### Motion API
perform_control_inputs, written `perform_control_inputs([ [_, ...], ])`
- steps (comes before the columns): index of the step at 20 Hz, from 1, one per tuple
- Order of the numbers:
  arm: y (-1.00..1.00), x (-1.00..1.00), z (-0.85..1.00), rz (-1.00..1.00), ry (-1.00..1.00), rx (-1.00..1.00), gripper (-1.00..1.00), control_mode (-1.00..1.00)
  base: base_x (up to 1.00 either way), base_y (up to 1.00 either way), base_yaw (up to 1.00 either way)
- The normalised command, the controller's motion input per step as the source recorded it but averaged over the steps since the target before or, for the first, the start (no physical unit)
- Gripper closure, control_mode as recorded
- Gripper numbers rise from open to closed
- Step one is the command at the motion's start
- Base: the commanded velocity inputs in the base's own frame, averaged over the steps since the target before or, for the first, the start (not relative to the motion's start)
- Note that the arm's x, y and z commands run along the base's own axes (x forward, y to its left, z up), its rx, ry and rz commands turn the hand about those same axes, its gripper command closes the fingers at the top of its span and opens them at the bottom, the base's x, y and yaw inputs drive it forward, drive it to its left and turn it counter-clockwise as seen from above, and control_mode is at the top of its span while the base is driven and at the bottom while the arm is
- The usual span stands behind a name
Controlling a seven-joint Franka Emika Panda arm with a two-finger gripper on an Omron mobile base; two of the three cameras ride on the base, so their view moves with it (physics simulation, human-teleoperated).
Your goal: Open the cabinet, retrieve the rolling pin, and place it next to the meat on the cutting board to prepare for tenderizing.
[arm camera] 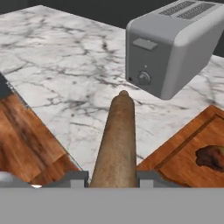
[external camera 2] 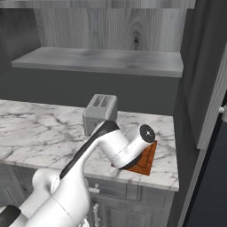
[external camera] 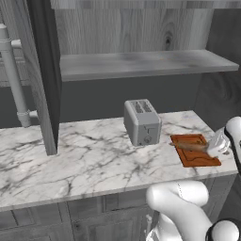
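Note:
My gripper (arm camera: 113, 179) is shut on the rolling pin (arm camera: 117, 140), a light-brown wooden pin that points away from the hand toward the toaster. In the left base view the gripper (external camera: 208, 147) holds the rolling pin (external camera: 190, 147) low over the orange-brown cutting board (external camera: 195, 159) at the counter's right end. The meat (arm camera: 212, 157), a small dark brown lump, lies on the cutting board (arm camera: 183, 148) to the right of the pin. The cabinet (external camera: 141, 63) stands open above the counter, its grey shelf bare. In the right base view my arm covers most of the cutting board (external camera 2: 147, 162).
A grey two-slot toaster (external camera: 142, 122) stands just left of the board. The open left cabinet door (external camera: 44, 80) hangs out over the marble counter (external camera: 80, 155), and the right door (external camera 2: 208, 71) stands open too. The counter's front edge is close by, with wooden floor (arm camera: 26, 140) below.

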Motion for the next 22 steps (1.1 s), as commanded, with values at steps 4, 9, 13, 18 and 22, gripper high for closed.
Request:
perform_control_inputs([
  [4,0.0,0.56,-0.25,0.02,0.08,0.0,1.0,-1.0,0.0,0.0,0.0],
  [9,-0.08,0.38,-0.32,0.03,0.03,0.0,1.0,-1.0,0.0,0.0,0.0],
  [13,-0.13,0.22,-0.44,0.04,0.0,0.0,1.0,-1.0,0.0,0.0,0.0],
  [18,-0.14,0.2,-0.43,0.04,0.0,0.0,1.0,-1.0,0.0,0.0,0.0],
  [22,-0.16,0.18,-0.29,0.04,0.0,0.02,1.0,-1.0,0.0,0.0,0.0],
])
